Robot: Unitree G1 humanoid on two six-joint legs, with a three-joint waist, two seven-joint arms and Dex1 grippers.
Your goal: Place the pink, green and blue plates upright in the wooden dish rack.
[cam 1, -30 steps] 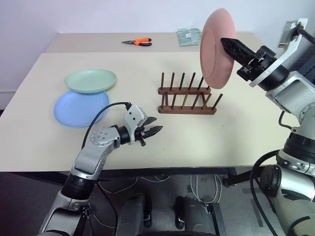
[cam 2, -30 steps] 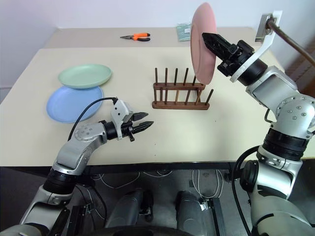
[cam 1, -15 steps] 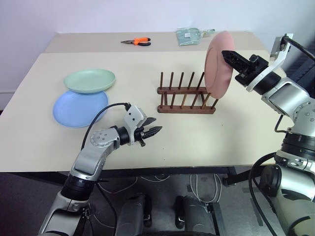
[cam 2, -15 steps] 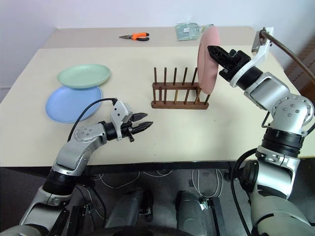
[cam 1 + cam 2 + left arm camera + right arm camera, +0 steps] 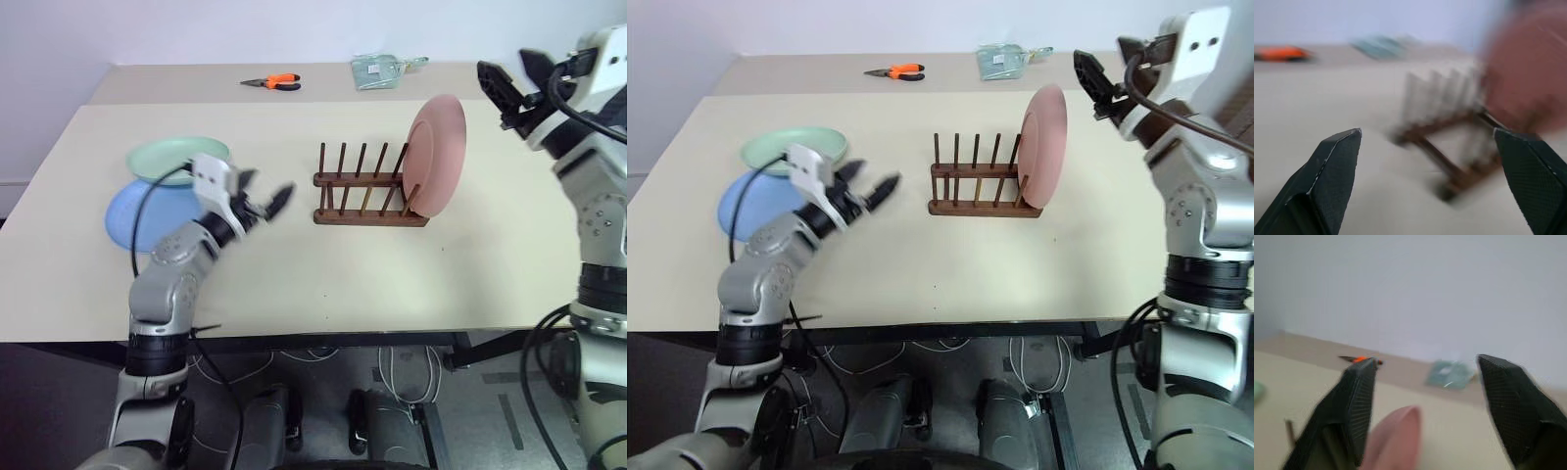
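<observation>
The pink plate [image 5: 437, 155] stands upright at the right end of the wooden dish rack [image 5: 364, 192], leaning between its pegs. Above and to the right of it, my right gripper [image 5: 506, 69] hangs open and apart from the rim; the right wrist view shows the pink plate's [image 5: 1397, 440] top edge below the spread fingers [image 5: 1359, 401]. The green plate [image 5: 157, 157] lies flat at the left, overlapping the blue plate [image 5: 127, 220]. My left gripper [image 5: 266, 201] hovers open just right of those two plates, pointing toward the dish rack [image 5: 1449, 147].
Orange-handled pliers [image 5: 272, 83] and a teal packet [image 5: 377, 71] lie on the far table. Bare tabletop [image 5: 343, 274] stretches in front of the rack up to the near edge.
My right gripper let go of the pink plate, which now stands in the rack, and drew away to the right. My left gripper opened, rose and swung left toward the flat plates.
</observation>
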